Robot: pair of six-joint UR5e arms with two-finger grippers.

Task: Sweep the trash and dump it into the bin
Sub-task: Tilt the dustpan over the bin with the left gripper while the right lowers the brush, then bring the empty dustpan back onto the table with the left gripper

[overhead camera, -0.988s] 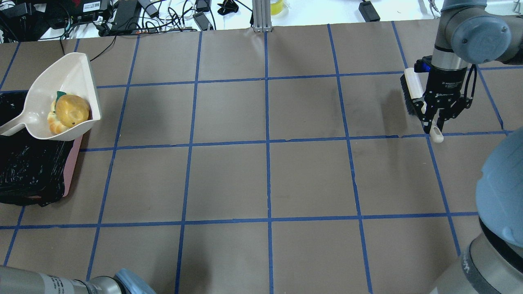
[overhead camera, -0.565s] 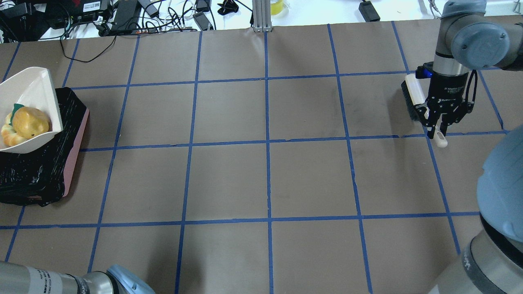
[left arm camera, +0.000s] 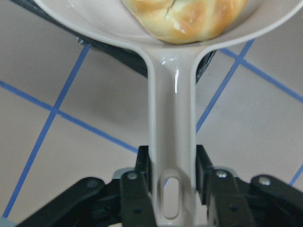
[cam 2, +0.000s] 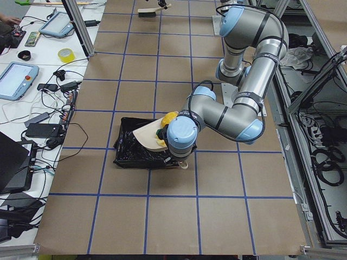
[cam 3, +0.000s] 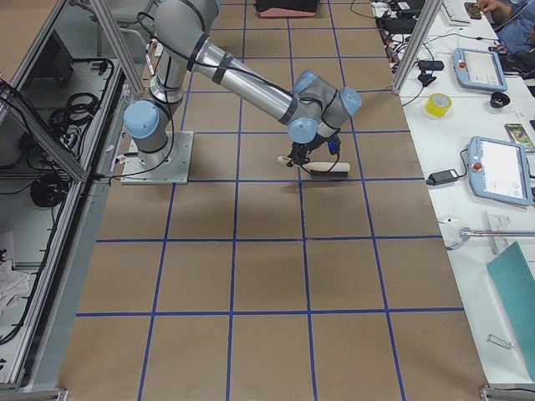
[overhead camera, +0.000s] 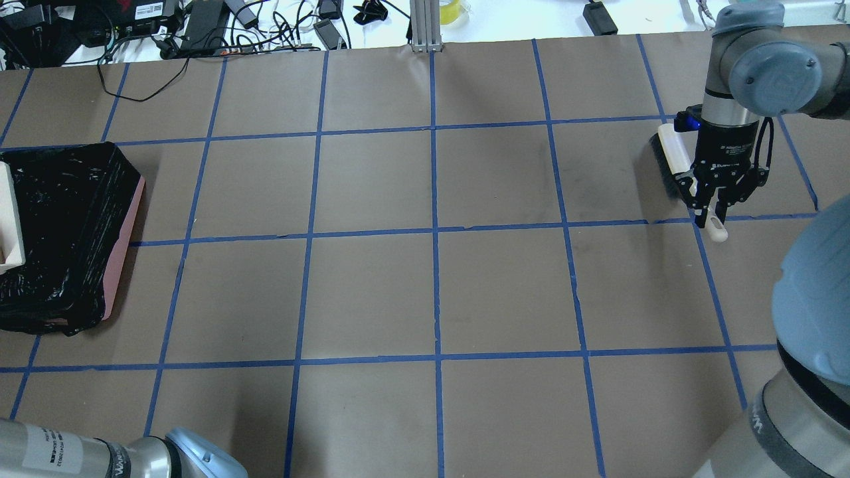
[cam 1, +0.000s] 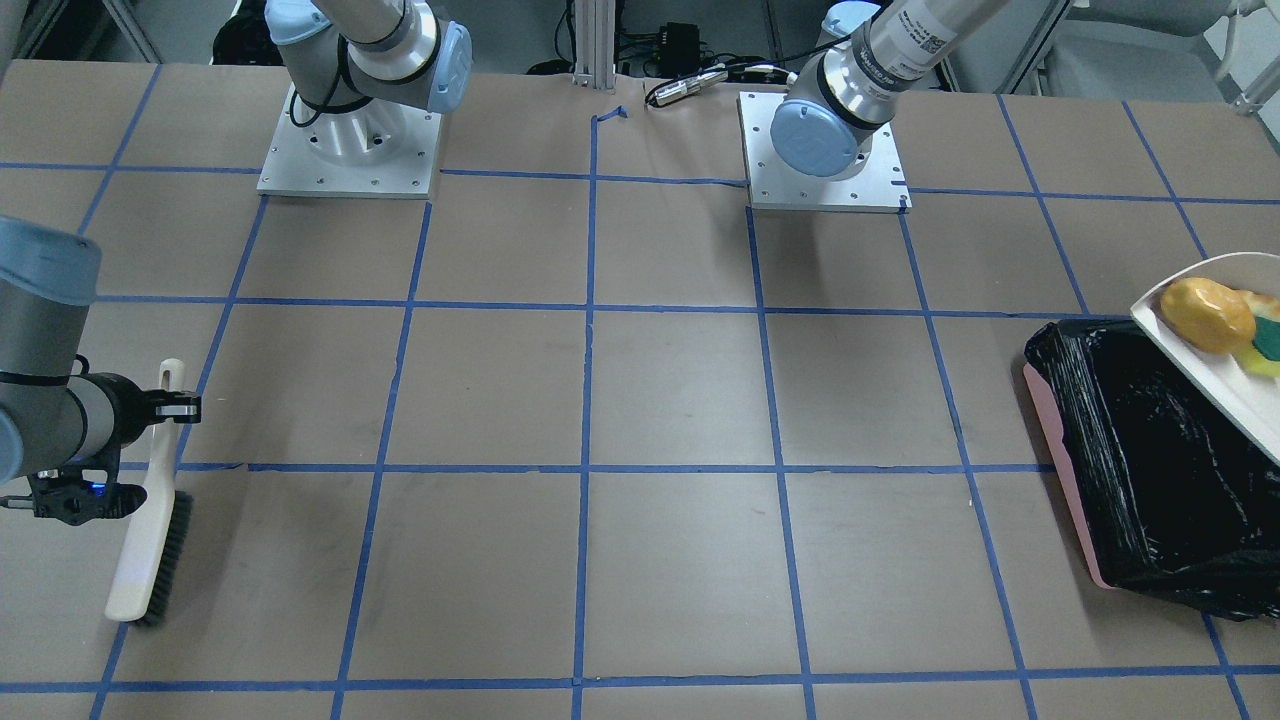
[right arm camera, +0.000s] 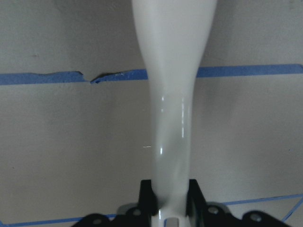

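My left gripper (left arm camera: 171,182) is shut on the handle of the beige dustpan (cam 1: 1218,388), which it holds over the far side of the bin (cam 1: 1064,470), a pinkish box lined with a black bag. The pan holds the yellow-orange potato lump (cam 1: 1207,313), the green-and-yellow sponge wedge (cam 1: 1266,342) and the golden bread piece (left arm camera: 184,19). In the overhead view only a sliver of the pan (overhead camera: 9,212) shows over the bin (overhead camera: 123,244). My right gripper (overhead camera: 709,199) is shut on the handle of a white brush (overhead camera: 672,156), low over the table at the far right.
Cables and power bricks (overhead camera: 199,23) lie beyond the table's far edge. An aluminium post (overhead camera: 425,23) stands at the far middle. The two arm bases (cam 1: 348,140) sit at the robot's edge. Blue tape lines grid the brown table.
The dustpan with the trash has moved left over the bin and mostly out of the overhead view. The right gripper and brush have shifted only slightly.
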